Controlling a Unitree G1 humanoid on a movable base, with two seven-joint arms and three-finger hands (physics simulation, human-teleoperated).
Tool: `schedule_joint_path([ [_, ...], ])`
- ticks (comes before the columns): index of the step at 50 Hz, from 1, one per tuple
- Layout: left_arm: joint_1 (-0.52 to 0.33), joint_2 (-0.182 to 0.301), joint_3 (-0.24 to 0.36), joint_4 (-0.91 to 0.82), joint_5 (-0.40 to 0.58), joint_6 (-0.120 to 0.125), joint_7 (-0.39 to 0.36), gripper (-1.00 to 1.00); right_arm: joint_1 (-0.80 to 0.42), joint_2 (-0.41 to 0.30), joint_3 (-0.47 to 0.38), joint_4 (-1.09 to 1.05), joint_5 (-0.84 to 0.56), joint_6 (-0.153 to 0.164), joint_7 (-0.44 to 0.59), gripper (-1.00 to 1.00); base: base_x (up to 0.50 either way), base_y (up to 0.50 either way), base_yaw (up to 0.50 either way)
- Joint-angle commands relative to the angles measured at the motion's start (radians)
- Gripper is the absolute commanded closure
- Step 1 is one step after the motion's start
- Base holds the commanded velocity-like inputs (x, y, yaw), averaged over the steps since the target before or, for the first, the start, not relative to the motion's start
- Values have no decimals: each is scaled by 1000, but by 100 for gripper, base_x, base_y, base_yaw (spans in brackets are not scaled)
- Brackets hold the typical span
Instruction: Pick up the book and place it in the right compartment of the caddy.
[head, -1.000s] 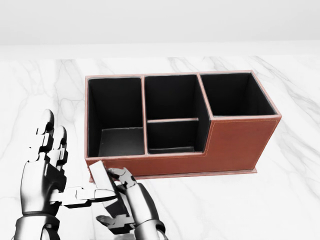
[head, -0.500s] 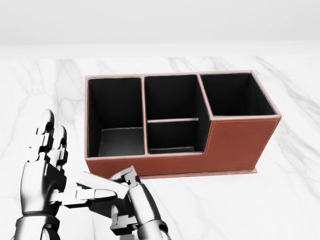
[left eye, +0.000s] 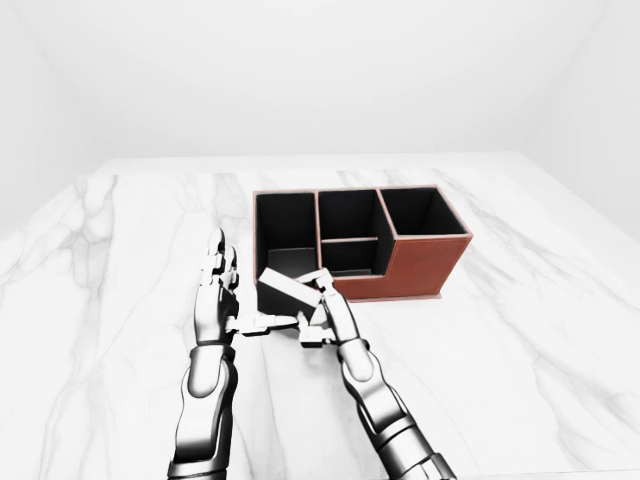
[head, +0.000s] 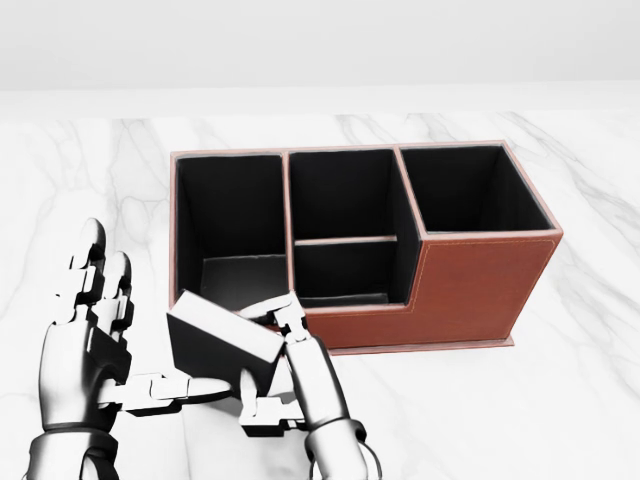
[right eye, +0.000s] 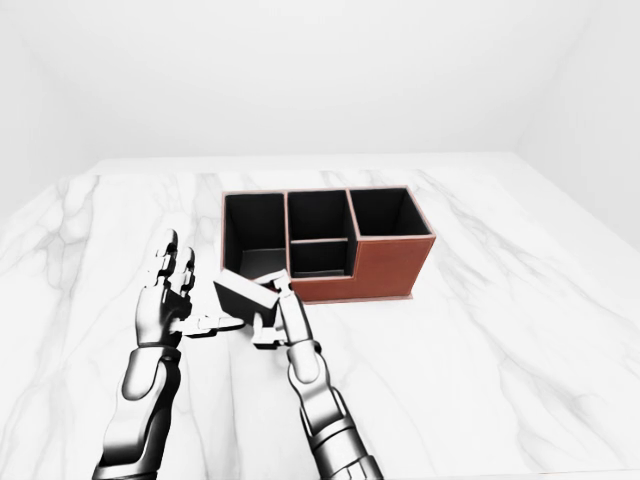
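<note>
The book (head: 222, 338), a grey slab with a dark side, hangs tilted just above the marble, in front of the caddy's left compartment in the head view. My right hand (head: 272, 366) is shut on it, fingers over its top edge and thumb below. Left of the book, my left hand (head: 125, 335) stands open with its fingers upright and its thumb reaching under the book. The brown caddy (head: 480, 280) with black lining sits beyond, and its tall right compartment (head: 465, 185) holds nothing.
The caddy also has a left compartment (head: 232, 215) and two smaller middle ones (head: 345, 235). White marble tabletop (head: 560, 400) extends all round, and its far edge meets a plain white wall (left eye: 320, 80).
My right hand has raised the book off the marble and tilted it up towards the caddy's left end. The left hand has stayed put.
</note>
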Motion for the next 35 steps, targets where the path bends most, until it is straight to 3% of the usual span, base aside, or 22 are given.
schedule_joint_path([
  [1, 3, -3, -2, -9, -22, -5, -12, -100, -5, -14, -22, -62, 116, 0, 12, 100, 0, 0, 0],
  [14, 5, -3, -2, -8, -20, -6, -12, -100, -15, -60, -51, -356, 178, 0, 53, 100, 0, 0, 0],
  [17, 4, -3, -3, -2, -18, -12, -12, -100, -45, -73, -77, -410, 200, 56, 61, 100, 0, 0, 0],
  [21, 8, -4, -5, -17, -16, 0, -9, -100, -103, -90, -123, -449, 233, 123, 61, 100, 0, 0, 0],
  [26, 4, -3, -4, -12, -15, -1, -9, -100, -170, -114, -168, -459, 261, 171, 58, 100, 0, 0, 0],
  [35, 1, -3, -4, -2, -13, -8, -9, -100, -314, -179, -256, -371, 315, 174, 42, 100, 0, 0, 0],
])
